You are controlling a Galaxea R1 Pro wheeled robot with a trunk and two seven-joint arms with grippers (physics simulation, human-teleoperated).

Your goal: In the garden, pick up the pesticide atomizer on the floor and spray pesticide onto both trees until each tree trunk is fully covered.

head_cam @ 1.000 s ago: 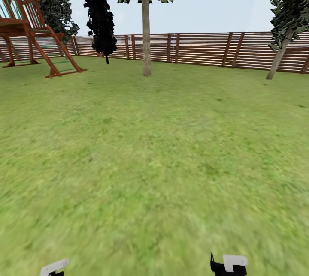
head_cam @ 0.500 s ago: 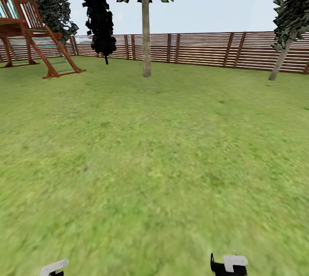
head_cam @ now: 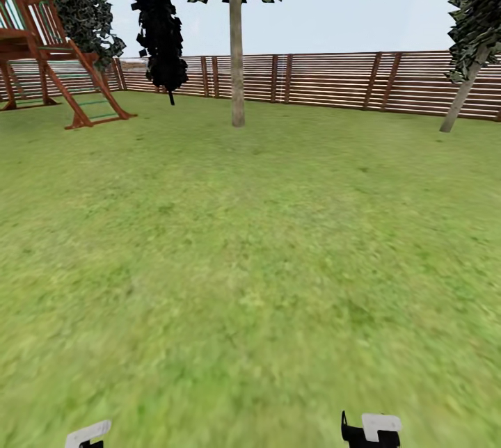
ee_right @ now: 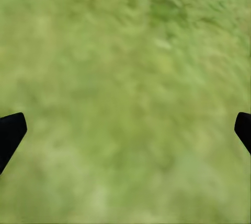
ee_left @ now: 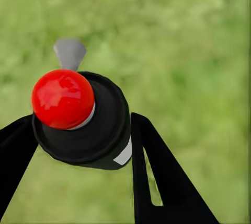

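Blurred green lawn (ee_right: pixel 125 88) below. Two black fingertips (ee_right: pixel 10 132) at opposite edges, spread wide apart. Right gripper (ee_right: pixel 125 130) holding nothing, clear of the grass.

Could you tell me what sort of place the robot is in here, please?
It looks like a fenced back garden: a wide lawn, a slatted wooden fence along the far side, trees such as the pale-trunked tree, and a wooden play frame.

**No readable text**

I can't read any writing, label, brand, number or sign from here. The black bottle (ee_left: pixel 89 125) with the red knob, seen from my left wrist, carries a small pale patch on its side, but it is blank at this angle.
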